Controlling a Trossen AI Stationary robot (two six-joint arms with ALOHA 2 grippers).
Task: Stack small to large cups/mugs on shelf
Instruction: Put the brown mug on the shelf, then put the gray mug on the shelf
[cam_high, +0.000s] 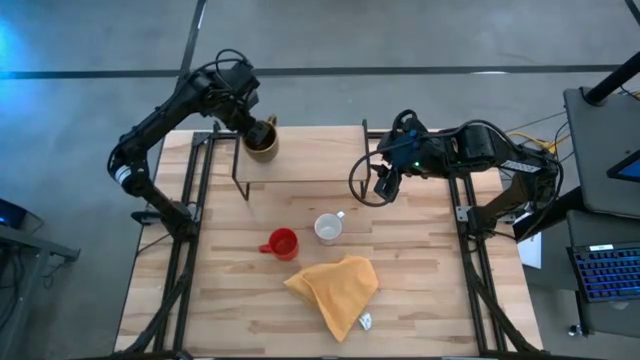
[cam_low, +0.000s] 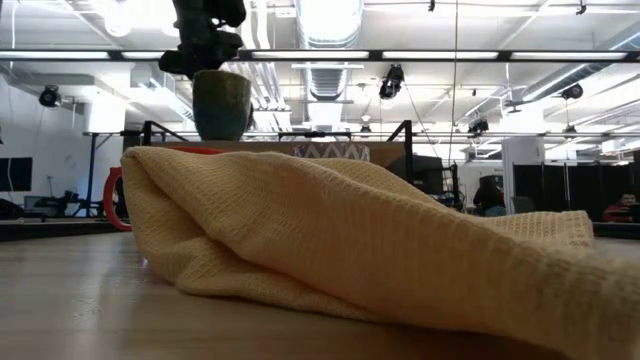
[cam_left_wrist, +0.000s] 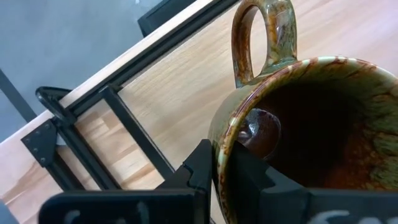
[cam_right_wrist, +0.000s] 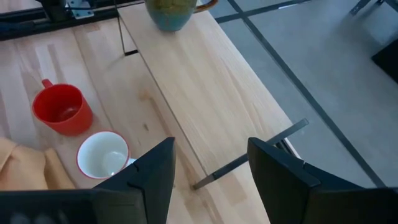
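olive-brown mug (cam_high: 262, 139) rim pinched by left gripper (cam_high: 252, 127) over shelf (cam_high: 310, 152).

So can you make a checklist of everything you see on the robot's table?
Surface: wooden table, bare around the things.
Job's things: olive-brown mug at the left end of the shelf; red mug and white mug on the table.
Clutter: yellow cloth.
Grippers: left gripper shut on the olive-brown mug's rim; right gripper open above the shelf's right end.
Cables: black loop by the right arm.
Surroundings: blue keyboard.
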